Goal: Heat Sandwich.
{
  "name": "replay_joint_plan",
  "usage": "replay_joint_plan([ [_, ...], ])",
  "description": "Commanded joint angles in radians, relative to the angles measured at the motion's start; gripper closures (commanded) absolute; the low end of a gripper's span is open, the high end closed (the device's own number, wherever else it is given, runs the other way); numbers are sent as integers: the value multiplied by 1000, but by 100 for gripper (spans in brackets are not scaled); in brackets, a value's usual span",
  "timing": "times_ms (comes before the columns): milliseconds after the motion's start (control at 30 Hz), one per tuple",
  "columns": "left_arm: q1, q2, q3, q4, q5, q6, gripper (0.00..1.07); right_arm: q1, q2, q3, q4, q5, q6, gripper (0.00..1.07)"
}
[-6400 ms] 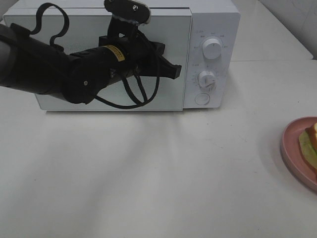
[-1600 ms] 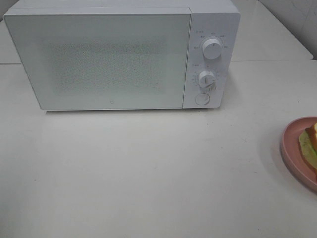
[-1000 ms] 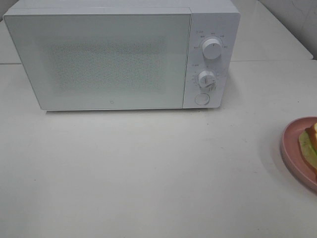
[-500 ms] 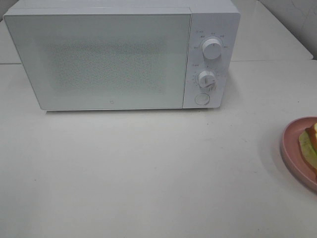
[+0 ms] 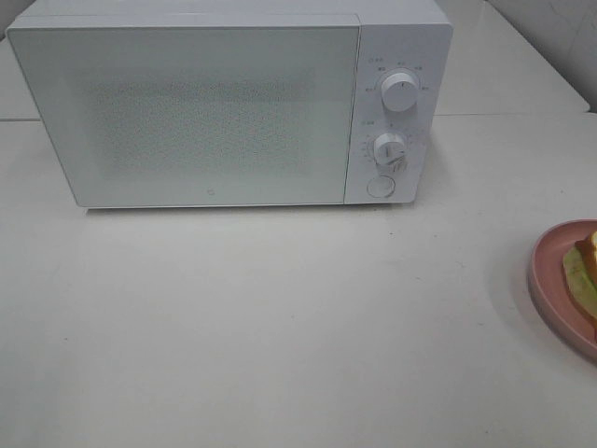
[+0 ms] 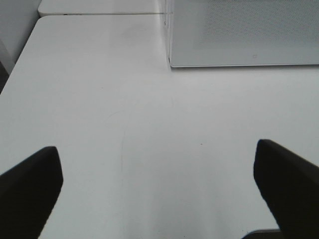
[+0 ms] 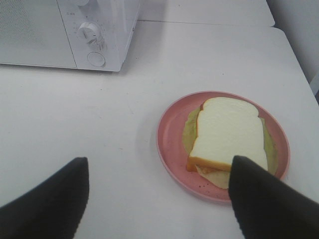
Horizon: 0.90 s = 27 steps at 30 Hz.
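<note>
The sandwich (image 7: 227, 137), pale bread over a green layer with an orange edge, lies on a round pink plate (image 7: 169, 134); the exterior view catches only its edge (image 5: 584, 271) on the plate (image 5: 550, 280) at the far right. The white microwave (image 5: 215, 103) stands at the back with its door shut. My right gripper (image 7: 157, 199) is open, hovering over the table just short of the plate, one finger (image 7: 264, 199) overlapping the plate's near rim in the picture. My left gripper (image 6: 157, 189) is open above bare table, left of the microwave (image 6: 244, 32). Neither arm shows in the exterior view.
Two knobs (image 5: 400, 91) (image 5: 389, 149) and a round button (image 5: 380, 187) sit on the microwave's right panel. The white table (image 5: 280, 317) spreads in front of it. The table's left edge (image 6: 20, 64) shows in the left wrist view.
The left arm, which stood in front of the microwave door several seconds ago, has withdrawn out of the exterior view. Over the last second nothing has visibly moved.
</note>
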Motion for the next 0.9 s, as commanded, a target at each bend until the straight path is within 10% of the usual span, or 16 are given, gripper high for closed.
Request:
replay_joint_plan([
  [33, -5, -26, 2, 23, 1, -49, 6, -5, -26, 2, 4, -12, -7, 32],
  [900, -5, -26, 3, 22, -1, -49, 6, -5, -26, 2, 4, -12, -7, 32],
])
